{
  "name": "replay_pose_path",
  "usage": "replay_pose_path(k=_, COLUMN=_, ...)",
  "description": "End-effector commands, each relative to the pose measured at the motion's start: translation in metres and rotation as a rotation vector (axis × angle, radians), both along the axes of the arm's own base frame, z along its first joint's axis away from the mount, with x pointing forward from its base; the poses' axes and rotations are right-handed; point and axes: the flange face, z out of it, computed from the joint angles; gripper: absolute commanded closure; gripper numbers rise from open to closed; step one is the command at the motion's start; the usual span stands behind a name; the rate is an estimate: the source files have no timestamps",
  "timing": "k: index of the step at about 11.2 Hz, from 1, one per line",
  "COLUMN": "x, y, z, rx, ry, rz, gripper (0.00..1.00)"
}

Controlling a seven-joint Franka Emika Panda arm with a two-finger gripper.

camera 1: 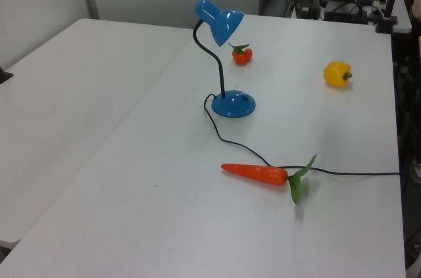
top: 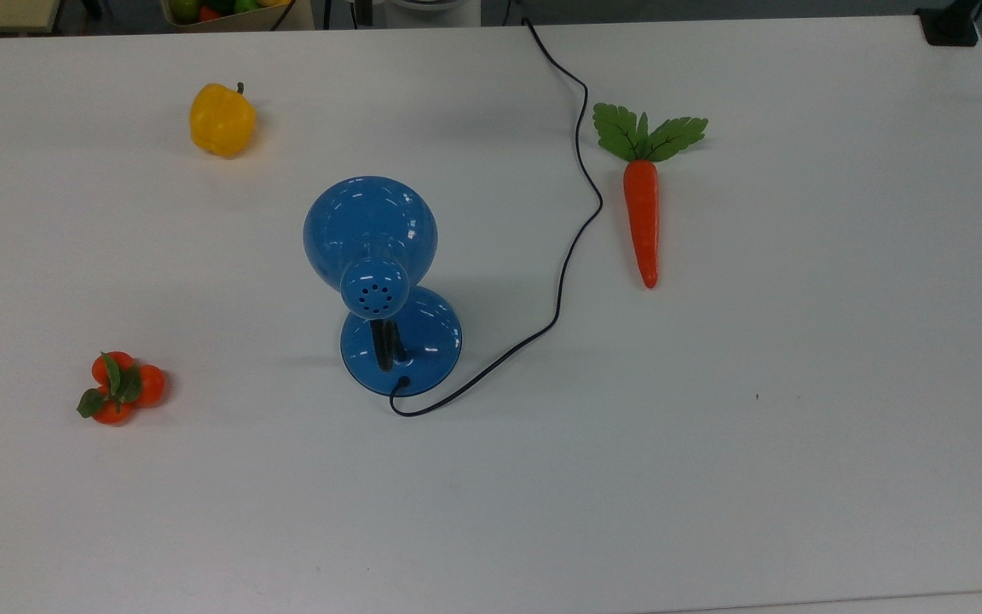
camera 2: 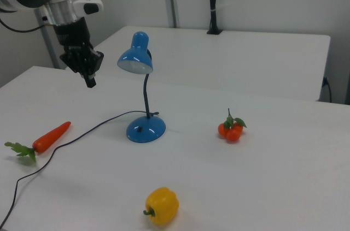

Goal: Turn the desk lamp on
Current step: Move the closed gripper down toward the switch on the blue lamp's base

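The glossy blue metal desk lamp with a dome shade [top: 370,230] stood near the centre of the top view, its round blue base [camera 2: 145,128] flat on the white table [top: 798,426] and its black neck curving up to the shade, which looked unlit. A small dark spot on the base [camera 1: 244,96] was probably the switch, though that could not be told for certain. The robot's black two-finger gripper [camera 2: 90,81] hung in the upper left of the right view, above the table and well apart from the lamp, with its fingers drawn close together and holding nothing. The step in hand appeared to be the approach — nothing had touched the lamp yet. To do it well, the arm would need to come down onto the base from the open side, clear of the overhanging shade and neck, and press straight down so the light base did not slide or tip. The thin black cord [top: 572,247] trailed off past the orange plastic carrot with green leaves [top: 642,213]; the path should avoid snagging it. The yellow bell pepper [top: 222,119] and the cluster of small orange fruits [top: 120,388] lay well apart — no obstacle.
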Motion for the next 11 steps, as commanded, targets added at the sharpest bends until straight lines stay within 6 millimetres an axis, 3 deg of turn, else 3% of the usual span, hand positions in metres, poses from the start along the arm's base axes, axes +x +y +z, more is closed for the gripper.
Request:
replay_pose_path(k=1, x=0.009, y=-0.001, z=-0.020, rx=0.039, ry=0.018, rz=0.015, gripper=1.00)
replay_pose_path(k=6, x=0.039, y=0.000, z=-0.096, rx=0.032, ry=0.015, rz=0.024, gripper=1.00)
replay_pose_path(k=11, x=0.034, y=0.002, z=-0.164, rx=0.034, ry=-0.008, rz=0.041, gripper=1.00)
